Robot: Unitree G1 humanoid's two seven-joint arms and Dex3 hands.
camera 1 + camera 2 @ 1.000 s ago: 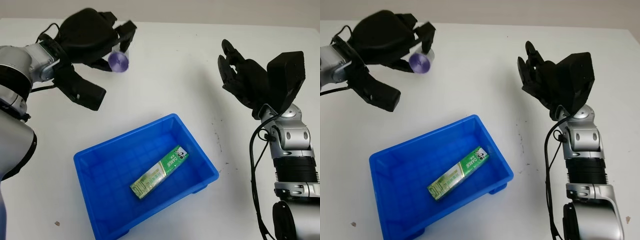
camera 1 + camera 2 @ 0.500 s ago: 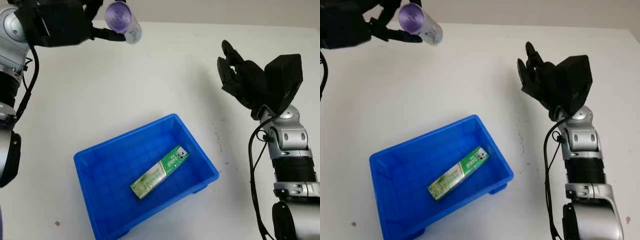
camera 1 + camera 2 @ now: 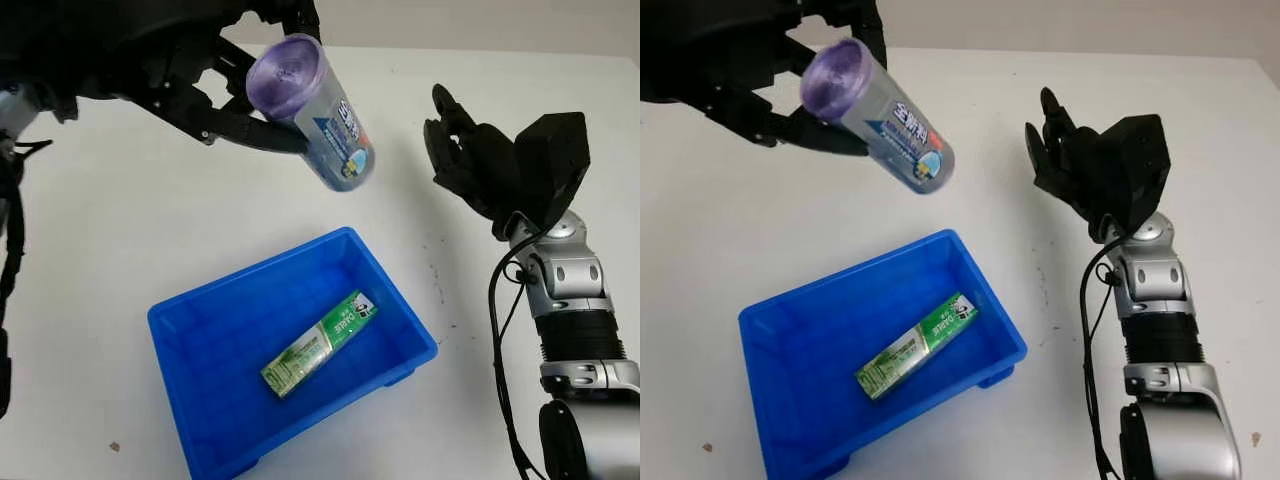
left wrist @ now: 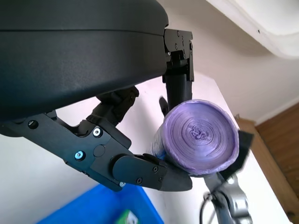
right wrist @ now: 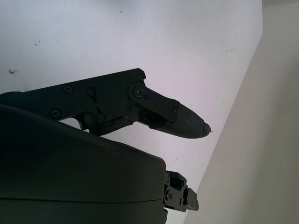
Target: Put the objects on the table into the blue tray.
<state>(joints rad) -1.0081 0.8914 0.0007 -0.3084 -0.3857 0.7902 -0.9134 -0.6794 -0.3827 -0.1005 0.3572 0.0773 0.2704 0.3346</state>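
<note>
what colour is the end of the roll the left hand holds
Purple, clearest in the left wrist view: roll, left hand.

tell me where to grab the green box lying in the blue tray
Grip the flat green rectangular box across its narrow width at mid-length, coming straight down from above. It lies flat and diagonal on the blue plastic tray's floor, clear of the walls, so fingers fit along both long edges.

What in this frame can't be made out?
- Roll of purple bags: the small label print is unreadable in the eye views; the left hand covers its far side.
- Green box in the blue tray: fine print too small.
- Right hand, open: palm side turned away.
</note>
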